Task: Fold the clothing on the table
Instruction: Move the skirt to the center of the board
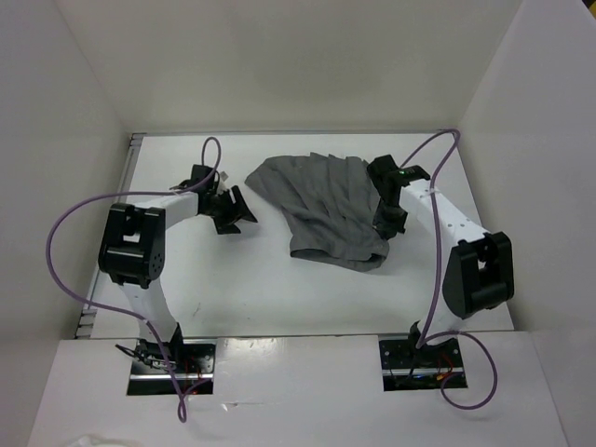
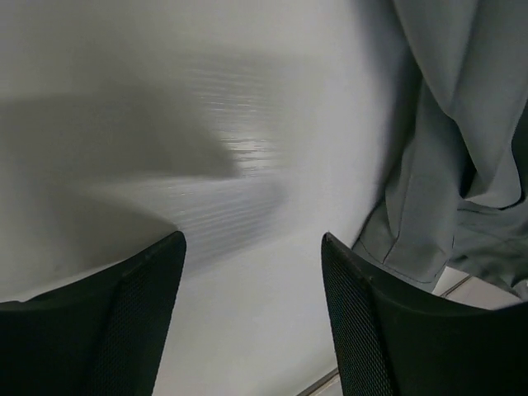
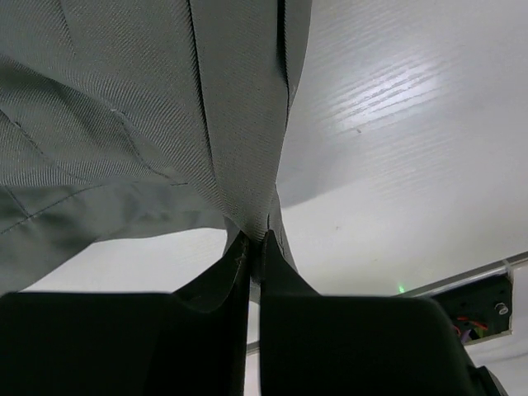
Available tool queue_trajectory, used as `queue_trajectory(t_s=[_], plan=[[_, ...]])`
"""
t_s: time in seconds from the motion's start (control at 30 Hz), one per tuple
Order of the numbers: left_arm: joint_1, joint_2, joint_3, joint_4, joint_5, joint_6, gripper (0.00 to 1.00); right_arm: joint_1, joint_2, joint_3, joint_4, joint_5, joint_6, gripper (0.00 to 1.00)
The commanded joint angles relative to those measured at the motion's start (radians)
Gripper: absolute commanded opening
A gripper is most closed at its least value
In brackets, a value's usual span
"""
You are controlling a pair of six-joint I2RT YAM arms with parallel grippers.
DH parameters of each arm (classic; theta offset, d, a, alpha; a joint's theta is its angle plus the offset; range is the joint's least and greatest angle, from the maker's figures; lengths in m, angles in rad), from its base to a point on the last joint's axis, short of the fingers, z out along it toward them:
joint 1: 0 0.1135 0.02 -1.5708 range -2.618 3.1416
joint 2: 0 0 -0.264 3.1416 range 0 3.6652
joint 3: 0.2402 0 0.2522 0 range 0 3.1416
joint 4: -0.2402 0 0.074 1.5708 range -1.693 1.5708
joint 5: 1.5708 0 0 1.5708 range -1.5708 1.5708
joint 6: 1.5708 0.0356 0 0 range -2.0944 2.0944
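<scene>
While right jaws pinch clothing, left jaws gape nearby

My top camera sits above and behind my bases, looking down and forward over the whole table, both arms and the cloth. My left wrist camera looks past my left gripper, low over the table, with the cloth's edge at its right. My right wrist camera looks past my right gripper, hard against the cloth. All three share cloth and table.
</scene>
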Motion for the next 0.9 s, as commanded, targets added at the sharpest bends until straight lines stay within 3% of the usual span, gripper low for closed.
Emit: queue_trajectory(t_s=[0.0,0.07,0.23,0.33,0.37,0.43,0.53,0.63,0.7,0.8,0.87], plan=[[-0.037,0.026,0.041,-0.008,0.019,0.039,0.74,-0.007,0.028,0.055,0.073,0.007,-0.007,0.0],[-0.037,0.006,0.041,-0.018,-0.038,0.026,0.74,0.018,0.084,0.127,0.096,-0.094,-0.04,0.0],[0.065,-0.054,0.03,-0.028,-0.092,-0.016,0.74,0.17,0.224,0.497,0.208,-0.321,-0.136,0.0],[0.113,-0.089,0.021,-0.037,-0.119,-0.027,0.74,0.208,0.333,0.79,0.227,-0.504,-0.175,0.0],[0.124,-0.108,0.012,-0.037,-0.132,-0.027,0.74,0.208,0.385,0.967,0.227,-0.606,-0.185,0.0],[0.154,-0.12,0.001,-0.037,-0.141,-0.027,0.74,0.208,0.417,1.212,0.227,-0.673,-0.194,0.0],[0.173,-0.132,-0.012,-0.046,-0.141,-0.027,0.74,0.196,0.445,1.44,0.196,-0.696,-0.185,0.0],[0.194,-0.141,-0.038,-0.046,-0.141,-0.027,0.74,0.118,0.366,1.415,0.236,-0.71,-0.141,0.0],[0.194,-0.141,-0.059,-0.046,-0.141,-0.027,0.74,0.098,0.303,1.357,0.212,-0.617,-0.12,0.0],[0.194,-0.132,-0.059,-0.037,-0.141,-0.027,0.74,0.05,0.234,1.127,0.19,-0.524,-0.103,0.0],[0.194,-0.132,-0.068,-0.028,-0.13,-0.027,0.74,0.01,0.139,0.828,0.231,-0.515,-0.092,0.0]])
